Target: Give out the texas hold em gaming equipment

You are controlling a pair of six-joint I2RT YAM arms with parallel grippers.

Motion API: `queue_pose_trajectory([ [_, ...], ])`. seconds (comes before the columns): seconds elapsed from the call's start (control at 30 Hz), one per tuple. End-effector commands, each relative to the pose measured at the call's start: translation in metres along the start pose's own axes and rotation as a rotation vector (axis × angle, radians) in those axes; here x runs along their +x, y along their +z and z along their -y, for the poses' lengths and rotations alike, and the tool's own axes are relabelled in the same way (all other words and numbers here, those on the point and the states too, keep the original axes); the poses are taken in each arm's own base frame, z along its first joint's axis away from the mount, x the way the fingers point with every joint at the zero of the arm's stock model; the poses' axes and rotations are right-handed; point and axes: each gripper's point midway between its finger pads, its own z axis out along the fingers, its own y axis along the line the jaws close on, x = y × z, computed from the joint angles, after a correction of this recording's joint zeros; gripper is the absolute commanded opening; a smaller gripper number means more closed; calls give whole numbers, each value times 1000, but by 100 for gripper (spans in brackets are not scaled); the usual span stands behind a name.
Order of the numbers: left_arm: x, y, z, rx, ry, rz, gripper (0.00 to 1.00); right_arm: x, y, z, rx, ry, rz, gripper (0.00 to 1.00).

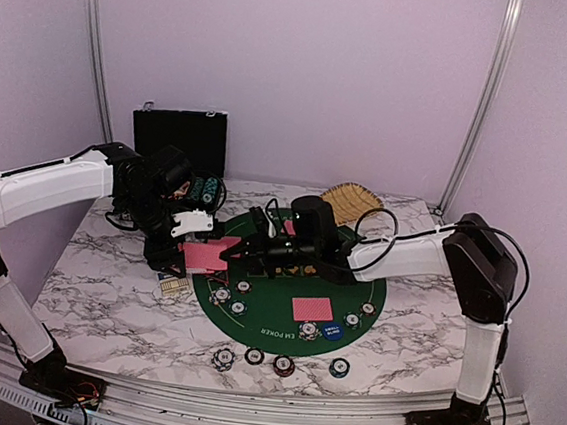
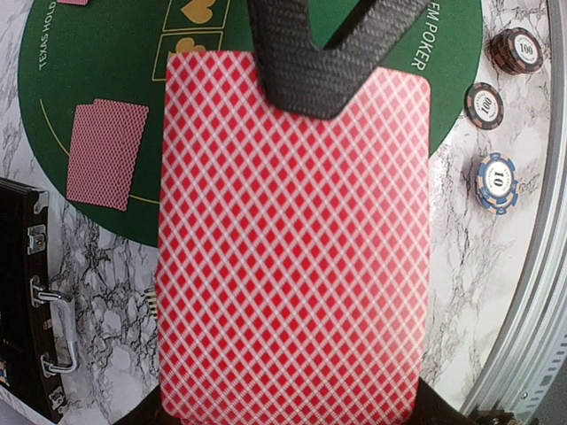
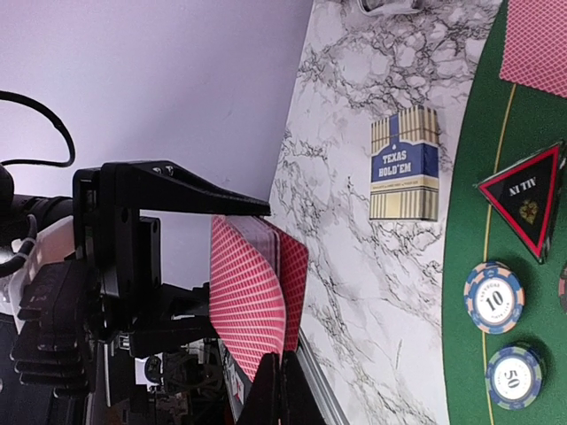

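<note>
My left gripper holds a deck of red-backed playing cards, which fills the left wrist view and hides its fingertips. My right gripper comes in from the right. It is shut on the edge of the top card, which bows away from the deck. The deck hangs over the left edge of the green poker mat. One face-down card lies on the mat's near side. Striped chips ring the mat. A black-red triangular marker lies near chips marked 10 and 50.
A striped card box lies on the marble left of the mat. A black case stands at the back left and a tan woven basket at the back. Several chips sit along the table's near edge.
</note>
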Motion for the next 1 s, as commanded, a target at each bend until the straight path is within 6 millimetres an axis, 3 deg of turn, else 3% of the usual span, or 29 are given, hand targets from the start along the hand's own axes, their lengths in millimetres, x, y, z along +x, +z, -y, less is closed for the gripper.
queue_pose_trajectory([
  [0.0,-6,-15,0,-18,12,30,0,-13,-22,-27,-64,-23,47,0],
  [0.17,-6,-15,0,-19,12,31,0,-13,-39,-24,-58,-11,62,0],
  [0.33,-5,-15,0,-20,12,29,0,-16,-71,-8,-18,5,90,0],
  [0.47,-4,-15,0,-23,12,26,0,-15,-104,18,59,21,106,0],
  [0.7,-5,-16,0,-20,11,29,0,-2,-160,87,262,87,122,0],
  [0.97,-6,-15,-1,-17,11,27,0,8,-179,142,468,75,105,0],
])
